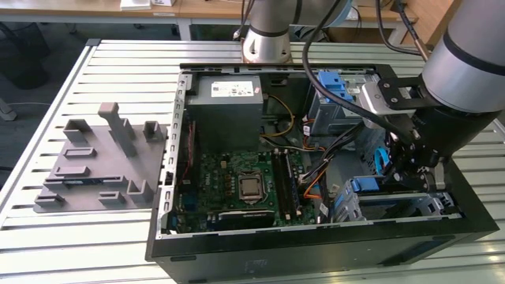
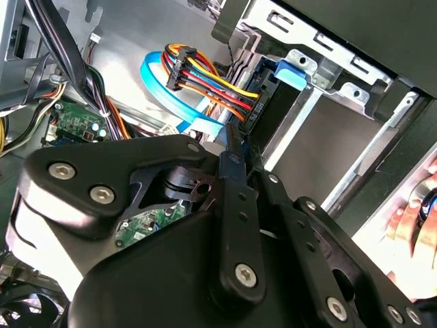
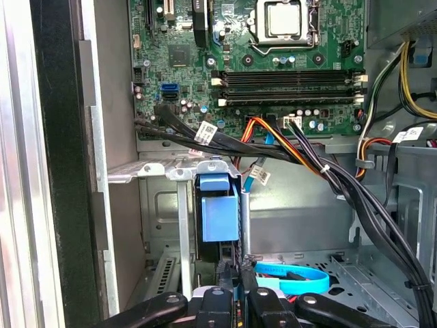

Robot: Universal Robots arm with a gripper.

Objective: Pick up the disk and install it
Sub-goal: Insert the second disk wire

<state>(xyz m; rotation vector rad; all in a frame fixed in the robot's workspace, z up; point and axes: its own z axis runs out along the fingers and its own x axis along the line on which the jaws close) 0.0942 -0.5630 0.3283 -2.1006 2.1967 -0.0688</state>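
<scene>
The claw (image 1: 410, 177) reaches down inside the open case (image 1: 316, 248), at the drive cage (image 3: 164, 205) near the exterior view's right. Its fingers (image 3: 235, 287) sit close together on the disk's (image 3: 220, 219) rear edge, gripping it. The disk stands on edge in the cage, mostly hidden; blue rails and cabled connector (image 2: 256, 109) show. The motherboard (image 3: 273, 61) lies beyond. A grey fixture (image 1: 103, 160) rests on the worktop (image 1: 79, 236).

Silver-grey tubular arm (image 1: 473, 65), black joint bands; black linkage hand (image 2: 235, 205), silver screws, black cables.
</scene>
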